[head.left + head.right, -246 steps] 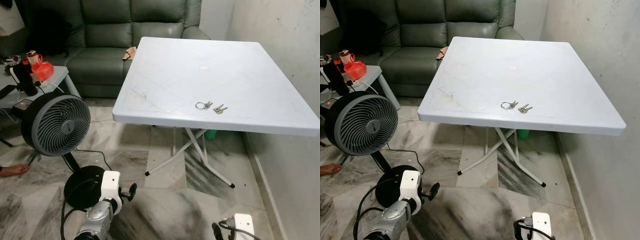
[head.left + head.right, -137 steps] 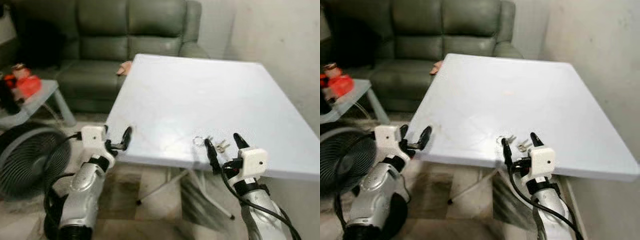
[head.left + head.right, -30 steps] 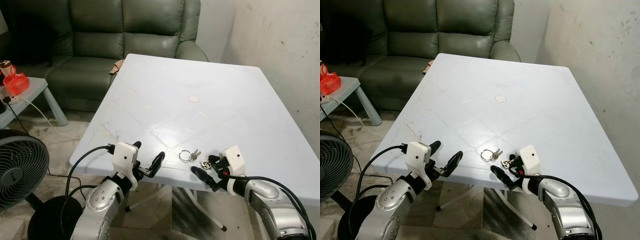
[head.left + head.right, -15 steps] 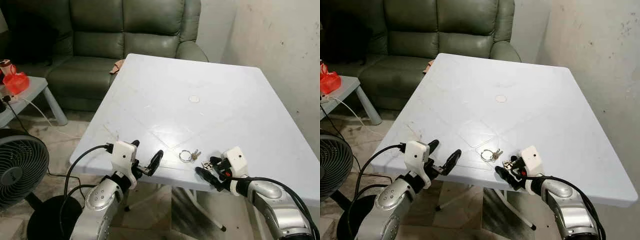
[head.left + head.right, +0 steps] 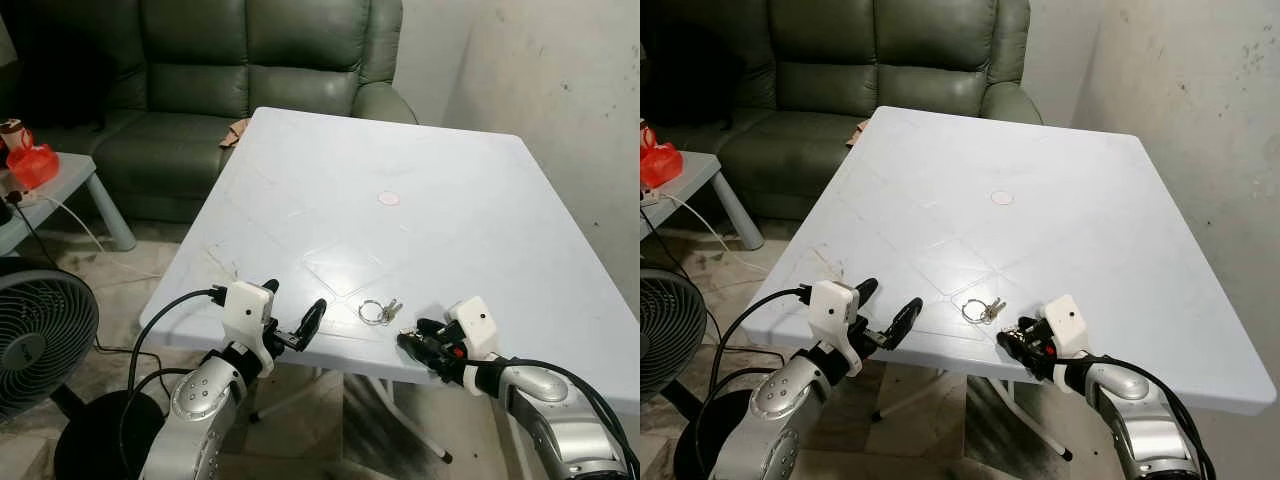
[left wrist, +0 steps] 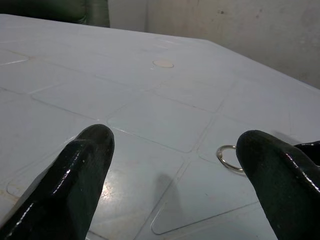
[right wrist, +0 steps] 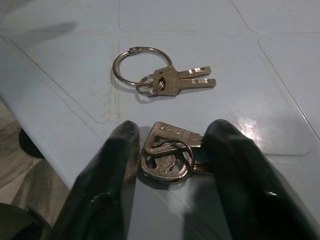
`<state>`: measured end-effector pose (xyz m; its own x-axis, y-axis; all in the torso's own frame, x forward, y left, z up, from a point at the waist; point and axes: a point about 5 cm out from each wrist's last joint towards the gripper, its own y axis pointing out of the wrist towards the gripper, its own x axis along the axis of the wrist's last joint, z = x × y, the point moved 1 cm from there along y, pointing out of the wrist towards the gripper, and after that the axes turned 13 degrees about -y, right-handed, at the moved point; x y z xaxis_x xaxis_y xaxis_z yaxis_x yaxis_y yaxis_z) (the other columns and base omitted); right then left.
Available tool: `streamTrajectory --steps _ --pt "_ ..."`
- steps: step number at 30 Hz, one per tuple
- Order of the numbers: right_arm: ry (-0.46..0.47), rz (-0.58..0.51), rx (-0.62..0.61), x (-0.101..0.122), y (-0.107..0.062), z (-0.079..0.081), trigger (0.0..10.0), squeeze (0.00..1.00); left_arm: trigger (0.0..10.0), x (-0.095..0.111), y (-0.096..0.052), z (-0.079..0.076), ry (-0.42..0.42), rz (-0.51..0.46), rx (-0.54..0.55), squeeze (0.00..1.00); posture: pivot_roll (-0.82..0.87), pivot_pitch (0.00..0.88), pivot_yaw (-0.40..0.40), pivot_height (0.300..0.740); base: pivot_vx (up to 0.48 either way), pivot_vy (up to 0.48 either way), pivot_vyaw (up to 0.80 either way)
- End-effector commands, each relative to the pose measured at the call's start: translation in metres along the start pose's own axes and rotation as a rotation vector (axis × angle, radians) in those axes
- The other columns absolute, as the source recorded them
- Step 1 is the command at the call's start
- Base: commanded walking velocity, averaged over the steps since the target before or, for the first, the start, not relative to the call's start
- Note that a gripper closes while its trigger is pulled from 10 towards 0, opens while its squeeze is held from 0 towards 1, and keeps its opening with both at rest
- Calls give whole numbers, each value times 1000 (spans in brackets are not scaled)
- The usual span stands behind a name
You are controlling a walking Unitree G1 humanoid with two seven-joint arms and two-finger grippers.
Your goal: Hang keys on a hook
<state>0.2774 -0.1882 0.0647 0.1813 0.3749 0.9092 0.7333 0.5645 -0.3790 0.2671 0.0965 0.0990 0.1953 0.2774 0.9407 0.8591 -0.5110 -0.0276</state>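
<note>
A white folding table (image 5: 400, 150) holds two sets of keys near its front edge. One set, on a large ring (image 5: 378, 311), lies loose on the top; the right wrist view shows it (image 7: 150, 77) just beyond the fingers. A smaller key bunch (image 7: 167, 152) sits between the two black fingers of my right gripper (image 5: 420, 343), which is still partly open around it and rests low on the table. My left gripper (image 5: 292, 322) hovers open at the table's front edge, left of the keys, with nothing between its fingers (image 6: 80, 175).
A green sofa (image 5: 250, 60) stands behind the table. A fan (image 5: 40, 340) and a low side table (image 5: 70, 175) with a red item are on the left. A bare wall (image 5: 560, 100) runs close along the table's right side.
My right gripper's fingers have drawn partly together around the small key bunch and the hand has risen and moved over to the keys. The left arm has risen too.
</note>
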Motion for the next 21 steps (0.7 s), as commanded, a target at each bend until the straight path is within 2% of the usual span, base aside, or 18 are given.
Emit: streamTrajectory --steps 1,21 --pt "6 22 -4 -6 -3 -2 0 0 10000 6 2 0 18 -19 -1 0 24 0 -40 740 0 0 0" --pt "-5 -22 -52 0 -1 -10 0 0 10000 5 3 -1 17 -24 2 0 25 0 -46 740 0 0 0"
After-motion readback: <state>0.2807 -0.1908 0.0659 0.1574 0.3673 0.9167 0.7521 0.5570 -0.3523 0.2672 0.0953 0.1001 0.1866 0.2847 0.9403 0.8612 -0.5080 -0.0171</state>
